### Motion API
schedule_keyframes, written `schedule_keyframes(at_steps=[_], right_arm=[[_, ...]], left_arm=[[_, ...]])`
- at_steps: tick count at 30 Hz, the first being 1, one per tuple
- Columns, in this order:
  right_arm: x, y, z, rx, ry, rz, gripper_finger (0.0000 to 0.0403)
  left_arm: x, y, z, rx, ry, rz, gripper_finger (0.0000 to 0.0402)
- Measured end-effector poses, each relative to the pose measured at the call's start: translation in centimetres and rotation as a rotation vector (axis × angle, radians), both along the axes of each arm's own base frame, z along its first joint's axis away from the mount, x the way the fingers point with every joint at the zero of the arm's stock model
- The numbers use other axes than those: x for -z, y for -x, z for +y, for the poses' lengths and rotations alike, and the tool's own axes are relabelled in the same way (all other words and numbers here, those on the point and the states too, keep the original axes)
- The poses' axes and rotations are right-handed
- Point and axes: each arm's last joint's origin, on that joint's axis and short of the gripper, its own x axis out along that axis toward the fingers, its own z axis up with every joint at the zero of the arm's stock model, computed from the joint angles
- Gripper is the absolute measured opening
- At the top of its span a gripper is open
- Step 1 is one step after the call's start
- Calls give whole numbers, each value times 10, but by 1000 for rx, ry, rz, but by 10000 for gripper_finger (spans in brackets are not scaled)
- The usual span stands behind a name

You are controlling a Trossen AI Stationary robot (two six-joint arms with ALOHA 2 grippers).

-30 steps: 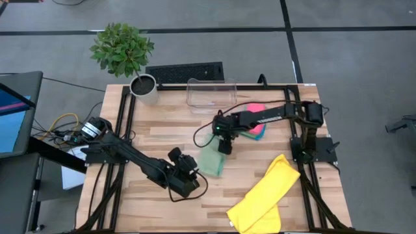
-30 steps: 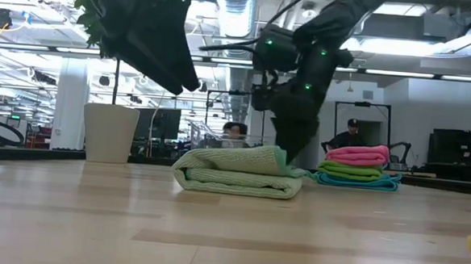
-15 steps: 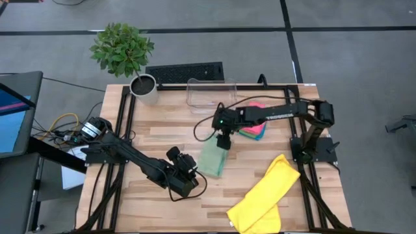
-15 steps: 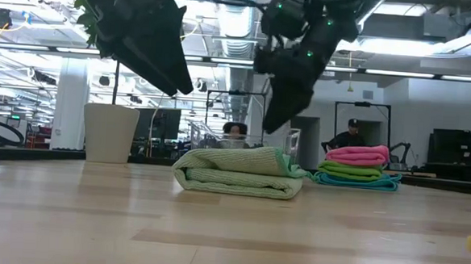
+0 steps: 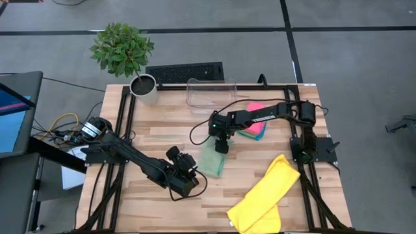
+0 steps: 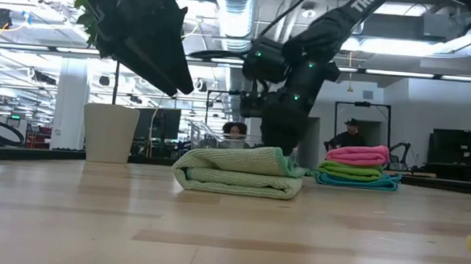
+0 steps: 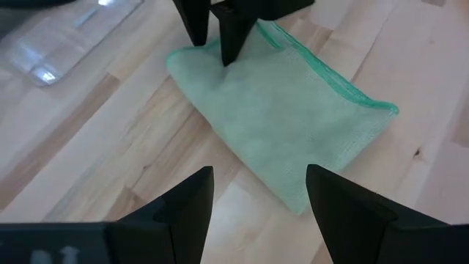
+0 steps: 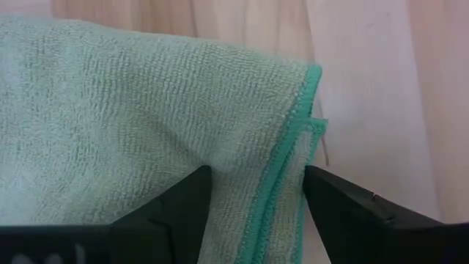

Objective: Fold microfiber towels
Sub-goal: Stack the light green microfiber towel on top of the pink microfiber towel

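A pale sage green towel (image 5: 211, 161) lies folded on the wooden table, its folded mass flat on the boards (image 6: 237, 172). My right gripper (image 5: 220, 146) points down at the towel's far end, fingers open, with the darker green hemmed edge (image 8: 282, 169) between them. My left gripper (image 5: 190, 174) hovers open above the table near the towel's near-left side, and the towel (image 7: 286, 125) lies beyond its fingers. A yellow towel (image 5: 263, 195) lies crumpled at the near right. Pink, green and blue towels sit stacked (image 5: 255, 129) at the right. My right gripper stands open with its fingers (image 7: 231, 40) coming from above onto the far end of the sage towel, either side of the hemmed edge (image 8: 286, 147). Whether the fingertips touch the cloth I cannot tell. The towel lies flat on the table.
A clear plastic bin (image 5: 211, 93) stands at the far edge, with a potted plant (image 5: 143, 88) to its left and a keyboard (image 5: 185, 71) behind. Bare boards stretch along the near left (image 5: 130, 208).
My right gripper rose off the far end of the sage towel, then came down on it again, slightly toward the table's left. The towel lies as it did.
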Motion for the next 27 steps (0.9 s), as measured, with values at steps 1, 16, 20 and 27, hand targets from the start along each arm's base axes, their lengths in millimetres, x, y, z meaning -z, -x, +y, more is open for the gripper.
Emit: schedule_keyframes(at_steps=[1,16,20,27], right_arm=[[2,0,-2,3,1,16,246],[9,0,2,-33,-42,36,30],[4,2,4,39,-69,51,30],[-57,32,20,94,0,78,30]], left_arm=[[0,0,0,-2,-6,0,212],[0,2,2,4,-38,22,212],[1,2,2,3,-47,26,212],[1,5,1,4,-72,34,212]])
